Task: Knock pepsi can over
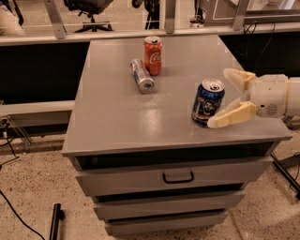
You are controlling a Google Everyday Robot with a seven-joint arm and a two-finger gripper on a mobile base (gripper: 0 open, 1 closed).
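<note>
The pepsi can, dark blue with a silver top, stands upright near the right front of the grey cabinet top. My gripper reaches in from the right at can height. Its two cream fingers are spread open. The near fingertip sits at the can's lower right side, touching or almost touching it. The far fingertip is behind and right of the can's top.
An orange-red cola can stands upright at the back middle. A slim silver can lies on its side just left of it. The cabinet has drawers with a black handle in front. An office chair stands behind.
</note>
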